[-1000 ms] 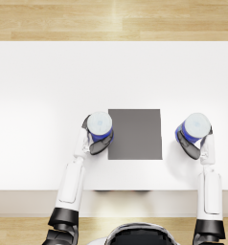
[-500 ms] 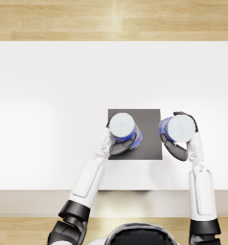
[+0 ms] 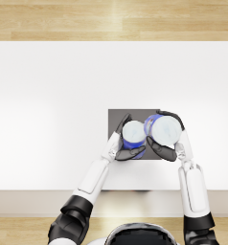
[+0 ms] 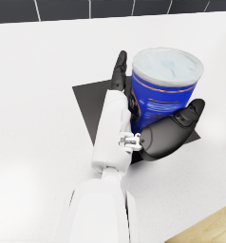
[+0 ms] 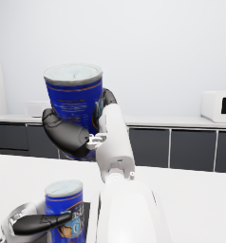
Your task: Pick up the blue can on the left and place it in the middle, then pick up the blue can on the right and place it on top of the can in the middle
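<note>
Two blue cans with pale lids are in play. One can [image 3: 133, 134] [image 4: 163, 90] [image 5: 64, 208] stands upright on the dark grey mat [image 3: 117, 116] [image 4: 91, 102] in the middle, and my left hand [image 3: 128, 145] [image 4: 166, 136] [image 5: 35, 223] grips it round its side. My right hand [image 3: 165, 146] [image 5: 70, 134] holds the other can [image 3: 164, 129] [image 5: 75, 96] upright in the air, well above the table, just to the right of the first can and higher than its lid.
The white table [image 3: 49, 110] stretches wide on both sides of the mat, with a wooden floor [image 3: 111, 19] beyond its far edge. In the right wrist view, dark cabinets [image 5: 181, 147] and a white microwave [image 5: 218, 106] stand far behind.
My left hand has carried its can further right onto the mat's middle. My right hand has brought its can left and upward, close beside the first can.
</note>
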Action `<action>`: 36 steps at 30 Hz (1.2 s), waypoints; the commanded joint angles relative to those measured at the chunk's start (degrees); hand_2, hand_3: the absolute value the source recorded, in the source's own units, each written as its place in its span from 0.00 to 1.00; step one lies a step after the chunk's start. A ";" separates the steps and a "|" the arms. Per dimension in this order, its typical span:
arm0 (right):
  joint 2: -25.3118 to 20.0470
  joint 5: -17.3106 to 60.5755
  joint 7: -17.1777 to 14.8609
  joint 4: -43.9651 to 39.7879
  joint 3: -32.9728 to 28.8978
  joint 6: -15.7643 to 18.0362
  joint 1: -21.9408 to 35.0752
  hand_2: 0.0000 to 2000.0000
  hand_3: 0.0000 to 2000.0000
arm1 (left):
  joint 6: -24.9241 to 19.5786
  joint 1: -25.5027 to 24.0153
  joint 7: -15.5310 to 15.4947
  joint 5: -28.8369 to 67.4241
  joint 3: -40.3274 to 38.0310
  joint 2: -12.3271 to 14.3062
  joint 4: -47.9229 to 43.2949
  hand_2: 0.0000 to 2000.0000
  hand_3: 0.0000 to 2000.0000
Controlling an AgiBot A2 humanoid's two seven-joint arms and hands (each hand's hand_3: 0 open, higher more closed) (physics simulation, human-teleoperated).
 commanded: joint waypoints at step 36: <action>-4.68 -0.03 -18.43 -10.30 9.34 -10.55 1.53 1.00 0.76 | 8.36 -22.28 19.38 -0.05 -32.31 -8.84 -57.73 0.00 0.00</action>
